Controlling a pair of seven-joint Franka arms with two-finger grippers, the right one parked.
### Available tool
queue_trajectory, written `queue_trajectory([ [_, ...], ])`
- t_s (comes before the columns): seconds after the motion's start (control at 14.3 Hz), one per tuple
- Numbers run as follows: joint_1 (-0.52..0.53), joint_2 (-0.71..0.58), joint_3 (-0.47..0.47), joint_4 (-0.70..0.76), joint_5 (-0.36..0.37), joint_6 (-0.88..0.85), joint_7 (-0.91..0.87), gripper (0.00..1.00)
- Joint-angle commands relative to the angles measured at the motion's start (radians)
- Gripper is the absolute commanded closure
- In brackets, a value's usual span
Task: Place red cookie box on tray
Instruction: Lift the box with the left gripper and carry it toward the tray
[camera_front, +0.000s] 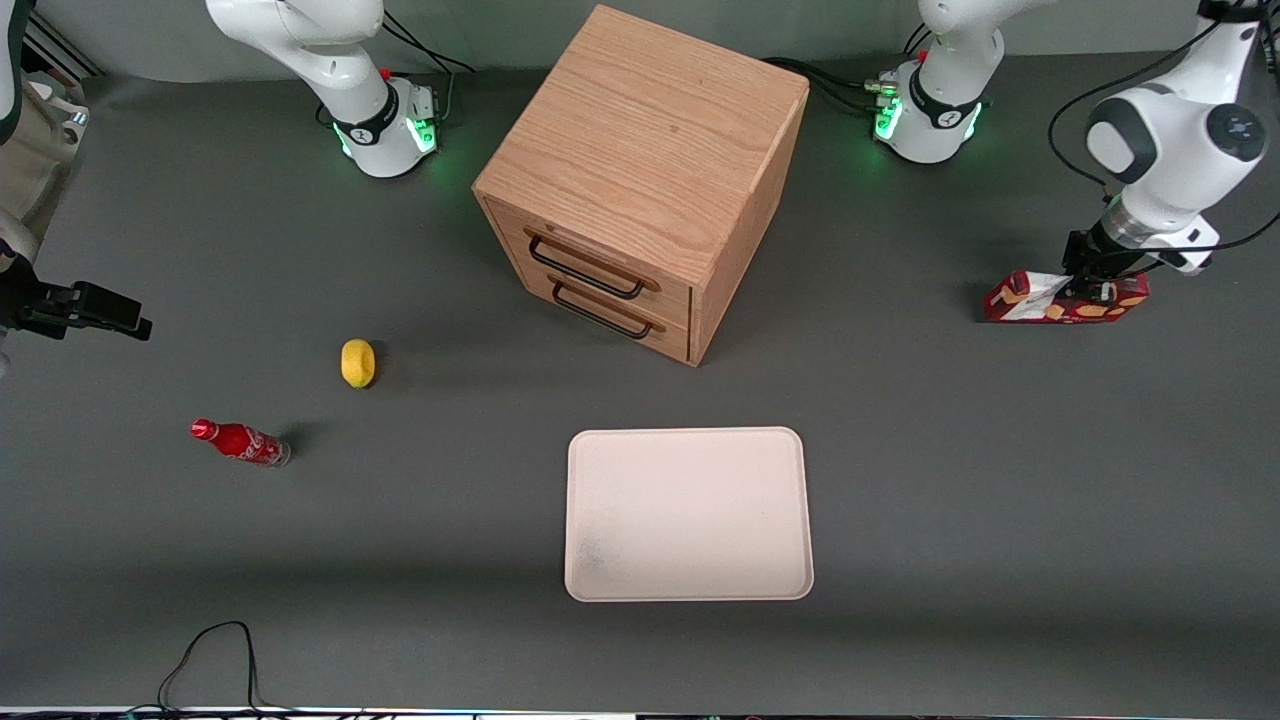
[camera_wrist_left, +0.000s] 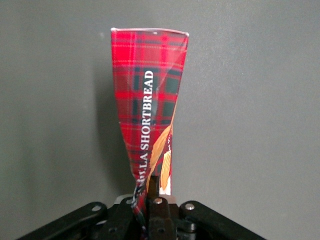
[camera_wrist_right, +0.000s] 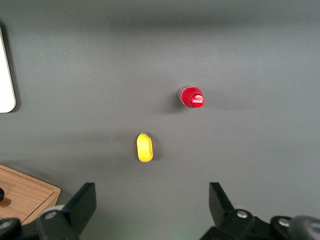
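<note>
One long dark-red cookie box (camera_front: 1066, 300), one flat cream-white rectangular tray (camera_front: 688, 514), one oak drawer cabinet (camera_front: 640, 175) with two drawers, one small red soda bottle (camera_front: 240, 442), one yellow lemon (camera_front: 357, 363).

Yellow lemon (camera_wrist_right: 144, 147) near red soda bottle (camera_wrist_right: 192, 97), apart.

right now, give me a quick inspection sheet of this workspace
surface: dark grey table, matte.
job's things: red cookie box toward the working arm's end of the table, squeezed and creased at the grip; tray nothing on it, nearer the front camera than the wooden drawer cabinet.
clutter: lemon and red soda bottle toward the parked arm's end; cabinet drawers closed.
grippers: gripper shut on the box.
cables: black cable loop at the table edge nearest the camera; black cables by the arm bases.
surroundings: nothing seen.
</note>
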Motion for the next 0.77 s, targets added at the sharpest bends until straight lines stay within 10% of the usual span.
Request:
queue_trajectory([
  [0.0,-0.003,-0.157,0.005,0.124,-0.009,-0.326,0.002,1.00],
  [0.7,-0.003,-0.191,0.005,0.775,0.031,-1.019,0.018,1.00],
])
